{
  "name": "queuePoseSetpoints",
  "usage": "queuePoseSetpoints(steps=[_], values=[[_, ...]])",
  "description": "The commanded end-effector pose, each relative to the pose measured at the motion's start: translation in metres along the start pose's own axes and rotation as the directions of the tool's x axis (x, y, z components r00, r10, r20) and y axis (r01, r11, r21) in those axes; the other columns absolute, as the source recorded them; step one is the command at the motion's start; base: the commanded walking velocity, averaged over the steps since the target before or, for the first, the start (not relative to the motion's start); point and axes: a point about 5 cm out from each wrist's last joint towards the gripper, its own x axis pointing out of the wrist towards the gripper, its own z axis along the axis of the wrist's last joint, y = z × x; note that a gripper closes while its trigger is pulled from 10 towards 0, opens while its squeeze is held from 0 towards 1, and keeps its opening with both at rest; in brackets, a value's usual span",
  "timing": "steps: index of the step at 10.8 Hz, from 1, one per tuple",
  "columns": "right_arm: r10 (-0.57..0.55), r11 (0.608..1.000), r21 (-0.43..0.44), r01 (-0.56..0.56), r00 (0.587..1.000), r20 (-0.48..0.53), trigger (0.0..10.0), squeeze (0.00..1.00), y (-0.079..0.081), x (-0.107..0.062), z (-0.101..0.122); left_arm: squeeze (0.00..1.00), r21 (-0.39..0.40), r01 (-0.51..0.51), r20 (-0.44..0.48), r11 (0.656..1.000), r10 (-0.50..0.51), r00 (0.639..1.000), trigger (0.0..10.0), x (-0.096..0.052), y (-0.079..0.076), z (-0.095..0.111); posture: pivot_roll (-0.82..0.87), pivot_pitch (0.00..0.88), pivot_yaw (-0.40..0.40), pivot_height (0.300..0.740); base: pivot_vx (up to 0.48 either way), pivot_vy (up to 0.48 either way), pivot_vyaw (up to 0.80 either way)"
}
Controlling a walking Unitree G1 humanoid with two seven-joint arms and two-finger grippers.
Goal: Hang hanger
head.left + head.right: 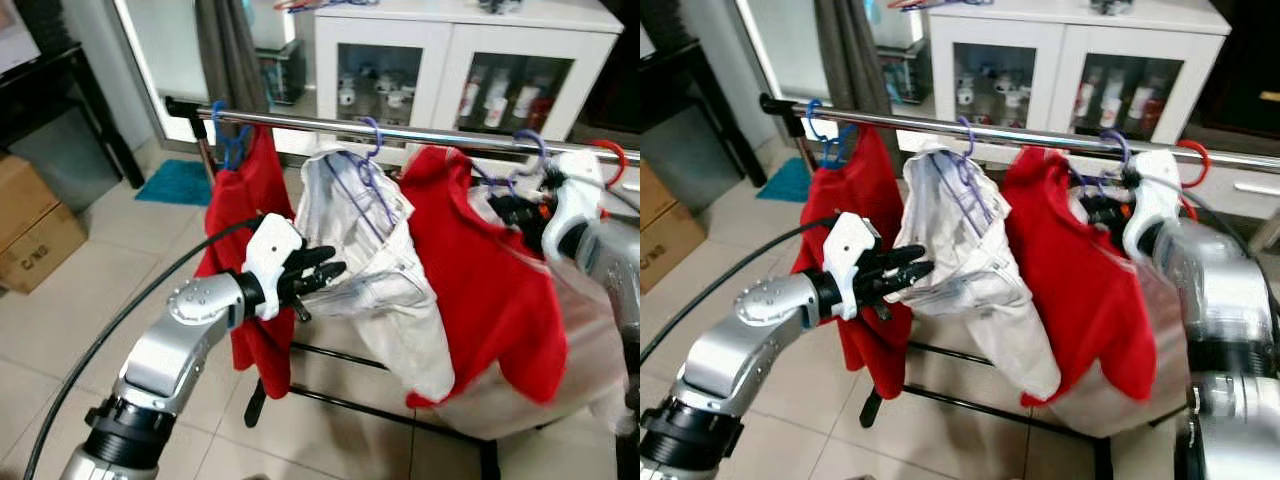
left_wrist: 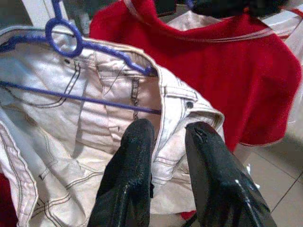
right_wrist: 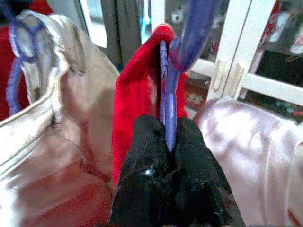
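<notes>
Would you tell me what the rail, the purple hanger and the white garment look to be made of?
Rail: polished metal, by its mirror-like glare. Purple hanger, pinched by the right gripper: probably plastic, smooth, evenly coloured. White garment: likely denim-like cotton; contrast stitching, rivets.

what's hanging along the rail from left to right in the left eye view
Red garment on a blue hanger → white jeans on a purple hanger → red shirt whose purple hanger the right gripper holds → red hook.
</notes>
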Motion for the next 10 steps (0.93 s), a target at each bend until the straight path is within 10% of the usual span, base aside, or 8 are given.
queuePoseSetpoints(steps=[1,6,10], values=[[0.000,1.000,0.001,0.000,0.997,0.075,0.0,0.00,0.004,-0.005,0.015,0.00,0.011,-0.005,-0.007,1.000,0.005,1.000,10.0,0.001,0.000,0.000,-0.10,0.000,0.048,0.740,0.000,0.000,0.00],[-0.107,0.994,-0.015,0.108,0.991,0.074,0.0,0.00,0.030,-0.043,-0.018,0.00,-0.017,-0.062,-0.021,0.998,0.062,0.998,10.0,-0.010,0.000,-0.010,-0.09,0.000,0.024,0.740,0.000,0.000,0.00],[-0.090,0.996,0.008,0.090,0.992,0.092,0.0,0.00,0.057,-0.040,-0.031,0.00,-0.020,-0.081,-0.022,0.997,0.081,0.997,10.0,-0.012,0.001,-0.012,-0.07,0.000,0.007,0.740,-0.131,0.000,0.00]])
